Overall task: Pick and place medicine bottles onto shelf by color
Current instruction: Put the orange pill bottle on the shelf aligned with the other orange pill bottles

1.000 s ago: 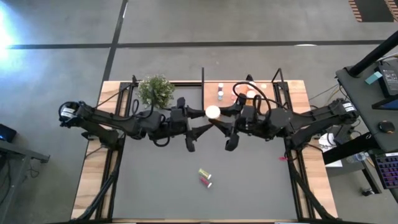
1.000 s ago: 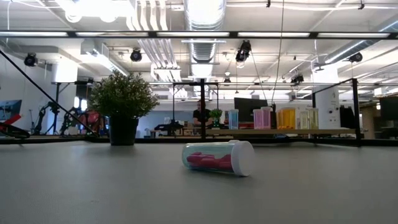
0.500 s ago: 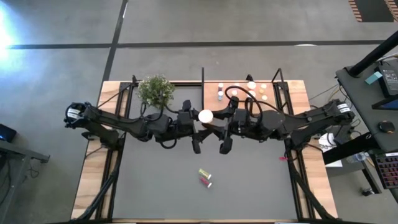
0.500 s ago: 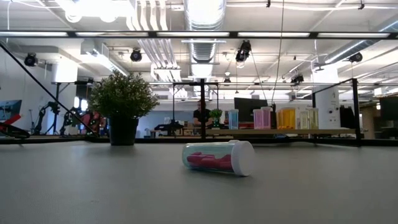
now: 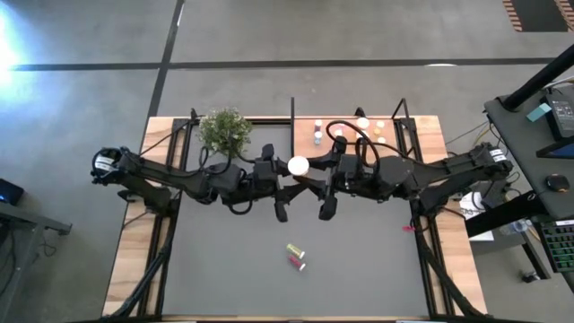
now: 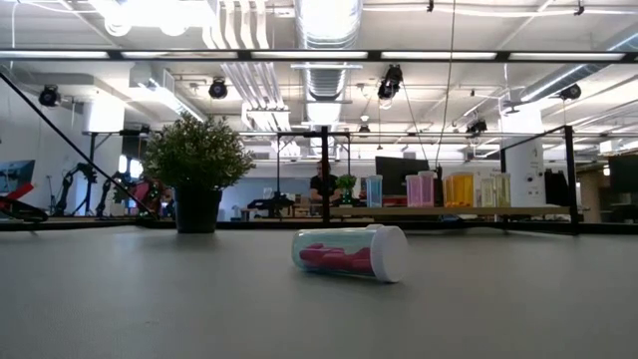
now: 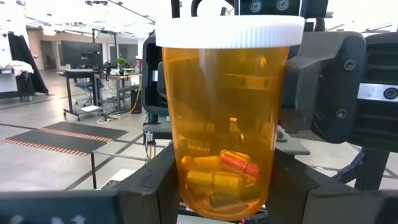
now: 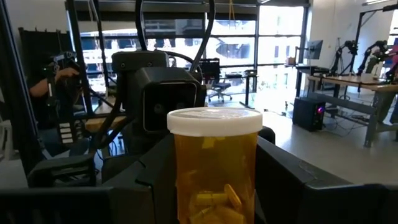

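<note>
Dark bench, workshop beyond. Orange bottle (image 7: 225,118) sits upright between left jaws (image 5: 291,183) and right jaws (image 5: 316,186), both clamped on it mid-air. Judged light, rigid, slick plastic; grip the body below the cap.

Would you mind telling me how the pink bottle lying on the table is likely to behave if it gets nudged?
The pink bottle lies on its side on the flat tabletop, so it would probably roll rather than slide. Its clear wall shows it only partly filled, so it is likely light and easily sent off. The wider white cap may make it curve as it rolls.
</note>
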